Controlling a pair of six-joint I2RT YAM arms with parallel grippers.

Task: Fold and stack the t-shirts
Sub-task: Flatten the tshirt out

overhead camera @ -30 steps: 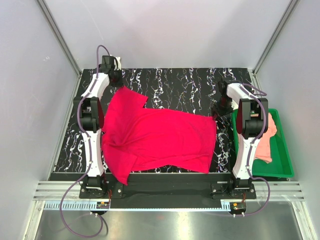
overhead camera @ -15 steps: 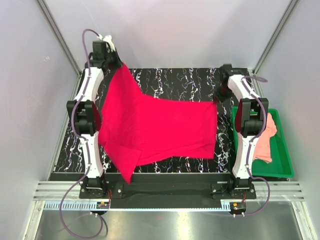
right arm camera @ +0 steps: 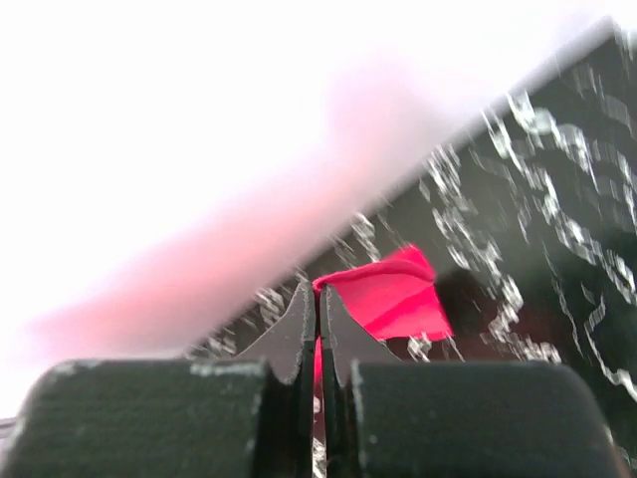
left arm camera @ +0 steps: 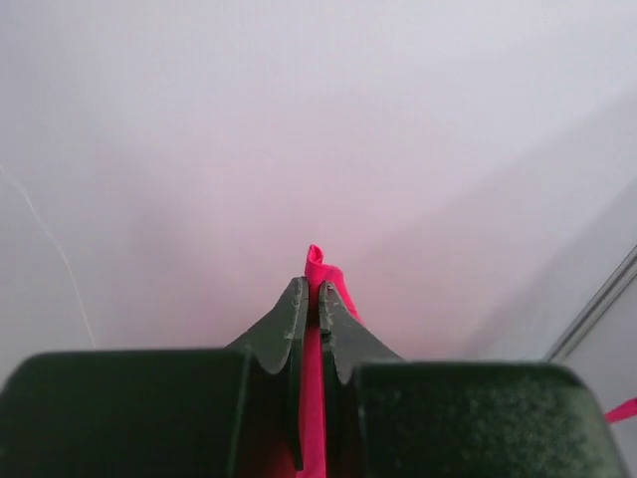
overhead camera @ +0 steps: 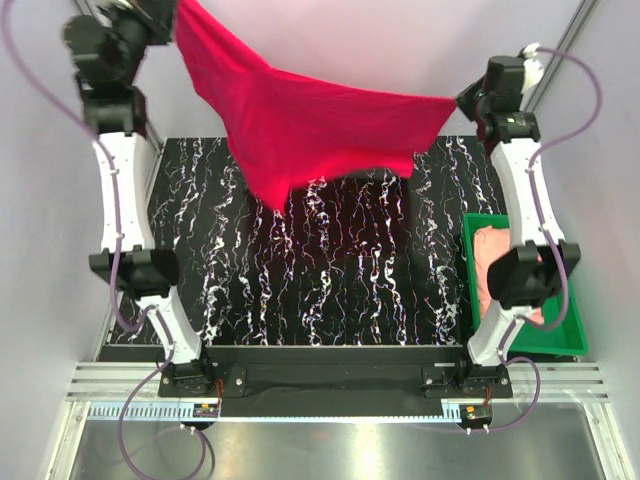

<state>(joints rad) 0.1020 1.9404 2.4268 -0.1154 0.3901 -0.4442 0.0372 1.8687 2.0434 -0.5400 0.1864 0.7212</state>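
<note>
Large crimson-red cloth t-shirt (overhead camera: 320, 125): wholly off the black table with white marbling (overhead camera: 330, 290), hanging in the air above the table's far half. It is stretched between two held points and sags in the middle. The upper edge runs from high over the table's far left corner down to a point over its far right corner. The lowest fold dangles over the far-left part of the table without touching it.

Left gripper (overhead camera: 165, 15): raised high above the table's far left corner. In the left wrist view its fingers are pressed together on a thin bunched fold of the red cloth, and a small tuft pokes out past the tips. Only pale wall is behind it.

Right gripper (overhead camera: 463, 100): above the table's far right corner, lower than the left one. In the right wrist view its fingers are pinched tight on the shirt's edge, and a small red flap sticks out beyond the tips. That view is blurred, with the table's marbling below.

Pale salmon-pink cloth t-shirt (overhead camera: 490, 258): crumpled inside the green plastic tray (overhead camera: 571, 315), which sits just off the table's right edge. The right arm partly hides it.
</note>
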